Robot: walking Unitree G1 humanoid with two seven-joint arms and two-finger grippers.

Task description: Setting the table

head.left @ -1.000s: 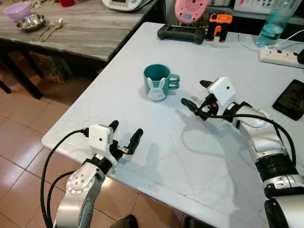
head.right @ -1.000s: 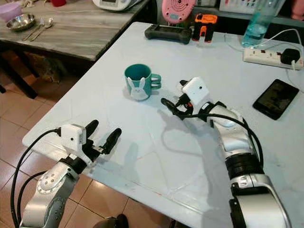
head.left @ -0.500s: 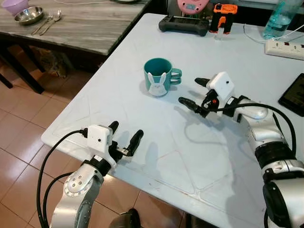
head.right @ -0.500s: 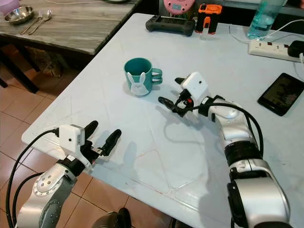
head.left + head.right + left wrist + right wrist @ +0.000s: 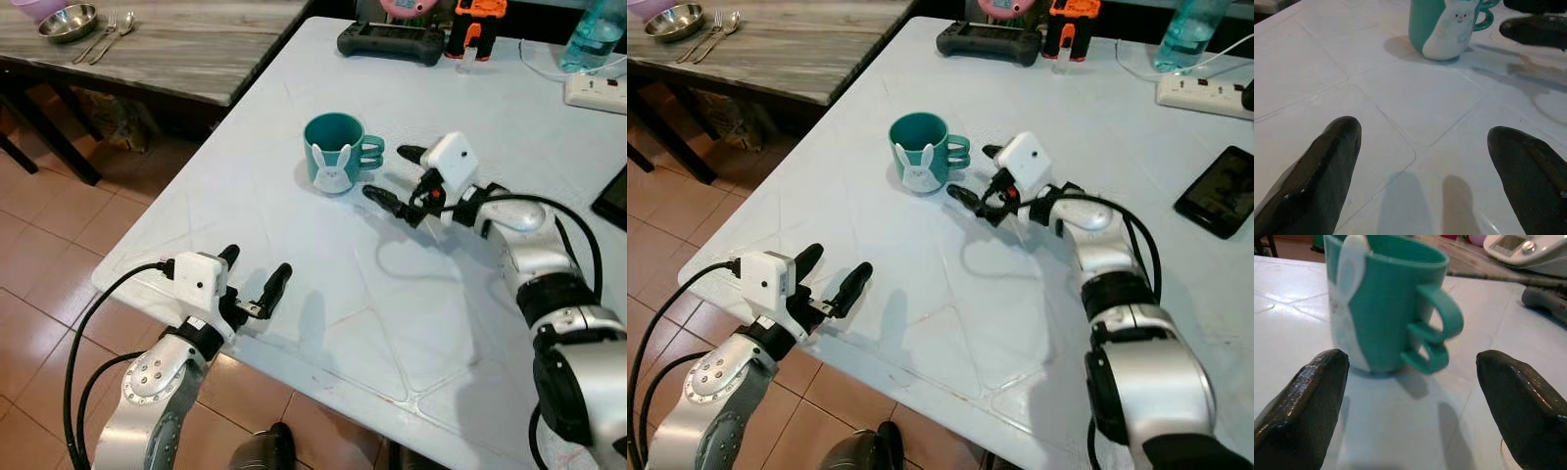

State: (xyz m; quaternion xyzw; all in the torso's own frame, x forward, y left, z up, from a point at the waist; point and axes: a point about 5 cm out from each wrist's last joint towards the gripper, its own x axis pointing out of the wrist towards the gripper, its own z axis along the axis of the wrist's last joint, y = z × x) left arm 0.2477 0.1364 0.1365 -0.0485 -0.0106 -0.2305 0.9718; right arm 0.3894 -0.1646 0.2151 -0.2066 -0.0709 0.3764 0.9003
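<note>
On the white table (image 5: 323, 294) stands one teal mug (image 5: 333, 164) with a rabbit on it, and along the far edge lie one black handheld console (image 5: 390, 41), one orange and black tool (image 5: 472, 22), one clear water bottle (image 5: 594, 37), one white power strip (image 5: 596, 92) and, at the right edge, one black phone (image 5: 1219, 192). The grey wooden table (image 5: 196, 49) beside it carries one steel bowl (image 5: 67, 22), one pink bowl (image 5: 39, 6), one fork (image 5: 102, 37) and one spoon (image 5: 120, 33) at its far left corner. Two grippers are over the white table: the left gripper (image 5: 253, 284) at the near edge, the right gripper (image 5: 396, 180) by the mug.
</note>
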